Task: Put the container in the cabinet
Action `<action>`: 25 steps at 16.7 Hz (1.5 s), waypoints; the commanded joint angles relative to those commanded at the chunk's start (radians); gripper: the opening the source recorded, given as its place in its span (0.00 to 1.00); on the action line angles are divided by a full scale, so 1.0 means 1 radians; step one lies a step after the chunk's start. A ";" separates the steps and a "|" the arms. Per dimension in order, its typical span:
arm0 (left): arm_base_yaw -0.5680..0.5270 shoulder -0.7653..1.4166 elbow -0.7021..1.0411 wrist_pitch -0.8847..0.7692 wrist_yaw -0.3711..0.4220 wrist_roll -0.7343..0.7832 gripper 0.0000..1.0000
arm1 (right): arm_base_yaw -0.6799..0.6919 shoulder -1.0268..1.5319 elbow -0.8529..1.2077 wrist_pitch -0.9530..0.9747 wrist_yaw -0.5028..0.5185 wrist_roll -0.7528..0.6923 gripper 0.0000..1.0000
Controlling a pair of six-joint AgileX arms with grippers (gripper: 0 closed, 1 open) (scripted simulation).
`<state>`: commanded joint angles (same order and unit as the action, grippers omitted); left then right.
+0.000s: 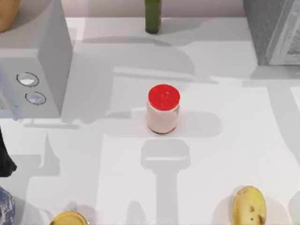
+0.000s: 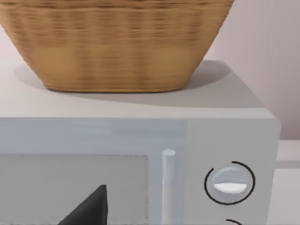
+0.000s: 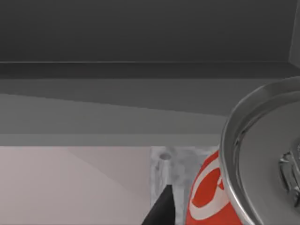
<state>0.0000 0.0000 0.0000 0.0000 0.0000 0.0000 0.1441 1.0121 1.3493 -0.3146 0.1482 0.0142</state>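
The white table [image 1: 225, 154] filled the top view. On it, the largest item was the grey box with two round knobs [image 1: 33, 61] at about nine to ten o'clock, carrying a woven basket [image 2: 112, 42] on its roof, as the left wrist view showed along with the box's upright door handle [image 2: 168, 185]. The cabinet [image 1: 274, 28] sat at about one to two o'clock, its paler framed door panel at the picture's right edge. In the right wrist view its dark grey interior [image 3: 140, 42] spread across the upper part, with a pale mottled strip [image 3: 171, 173] below.

The pale pink jar with red lid [image 1: 163, 110] stood upright at the centre. A dark green bottle [image 1: 153, 16] stood at twelve o'clock, a yellow fruit [image 1: 249, 206] lay at five o'clock, and a yellow round object [image 1: 69, 218] at seven.

The container [image 3: 253, 173] appeared close in the right wrist view, silver top and red band visible, just beside one dark fingertip [image 3: 161, 208] of the right gripper; whether the grip was closed on it I could not tell. A dark fingertip [image 2: 89, 208] of the left gripper pointed at the knobbed box's door; its state was likewise unclear.
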 joint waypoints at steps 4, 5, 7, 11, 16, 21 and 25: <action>0.000 0.000 0.000 0.000 0.000 0.000 1.00 | 0.025 0.197 0.247 -0.061 0.026 0.002 0.00; 0.000 0.000 0.000 0.000 0.000 0.000 1.00 | 0.031 0.234 0.292 -0.076 0.034 0.002 0.00; 0.000 0.000 0.000 0.000 0.000 0.000 1.00 | 0.039 0.287 0.358 -0.097 0.043 0.003 0.00; 0.000 0.000 0.000 0.000 0.000 0.000 1.00 | 0.041 0.317 0.398 -0.106 0.048 0.004 0.00; 0.000 0.000 0.000 0.000 0.000 0.000 1.00 | 0.038 0.314 0.393 -0.104 0.047 0.006 0.00; 0.000 0.000 0.000 0.000 0.000 0.000 1.00 | 0.029 0.420 0.528 -0.145 0.041 0.006 0.00; 0.000 0.000 0.000 0.000 0.000 0.000 1.00 | 0.018 0.532 0.681 -0.180 0.030 0.005 0.00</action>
<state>0.0000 0.0000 0.0000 0.0000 0.0000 0.0000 0.1620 1.5436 2.0303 -0.4946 0.1785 0.0197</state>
